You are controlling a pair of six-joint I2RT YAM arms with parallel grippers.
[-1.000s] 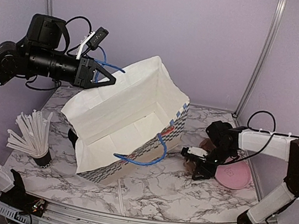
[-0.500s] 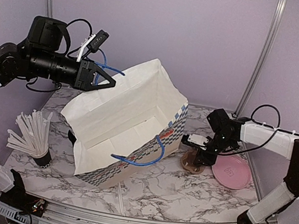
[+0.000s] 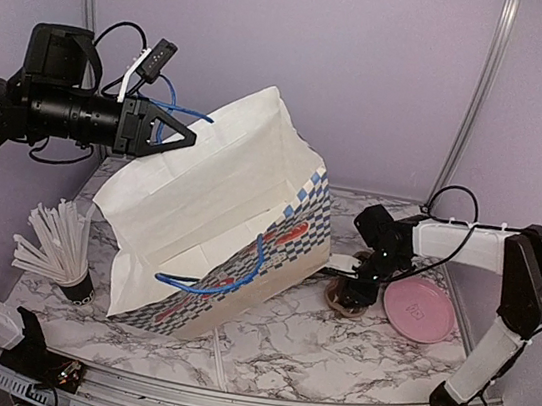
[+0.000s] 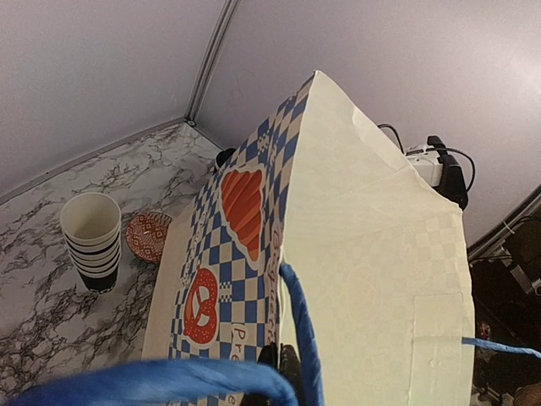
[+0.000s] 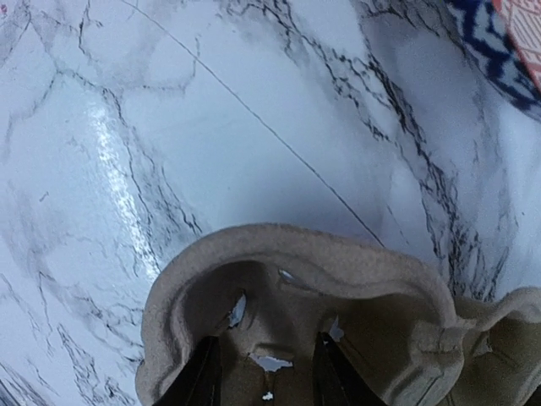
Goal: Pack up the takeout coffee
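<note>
The takeout coffee is not in view. A blue-checked paper bag [image 3: 217, 226] with blue handles leans on the table, its mouth facing the near left. My left gripper [image 3: 191, 136] is shut on the bag's upper rim and holds it raised. The rim sits pinched between the fingers in the left wrist view [image 4: 287, 364]. My right gripper [image 3: 352, 287] is open just right of the bag. Its fingers reach down into a pocket of a brown pulp cup carrier [image 5: 296, 262] on the table [image 5: 211, 127].
A pink plate [image 3: 420, 310] lies right of the carrier. A black cup of white straws [image 3: 58, 244] stands near left. Behind the bag are a stack of white-rimmed cups [image 4: 90, 241] and a red patterned disc [image 4: 148, 237]. A small dark object [image 4: 224, 156] peeks past the bag.
My left gripper has pulled the bag's rim up and to the left, tipping the bag more upright. My right gripper has moved a little way across the carrier.
</note>
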